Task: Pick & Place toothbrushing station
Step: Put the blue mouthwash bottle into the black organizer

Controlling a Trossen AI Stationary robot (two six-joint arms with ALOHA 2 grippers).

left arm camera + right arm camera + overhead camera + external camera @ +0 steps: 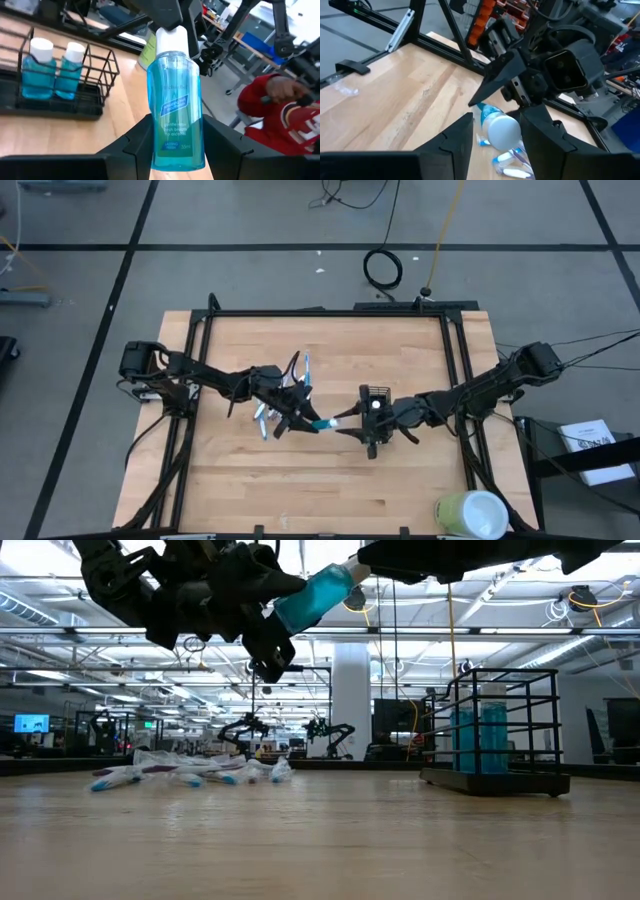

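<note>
The left end effector (172, 145) was clamped on a blue bottle (175, 100), held above the worktop (330, 470) near its middle, long axis roughly level, white cap (504, 131) aimed at the right end effector (496, 131). That cap was bracketed by the right fingers (455, 137), contact unclear. The black rack (495, 730) stood just beyond, two blue bottles (52, 70) upright inside.
</note>
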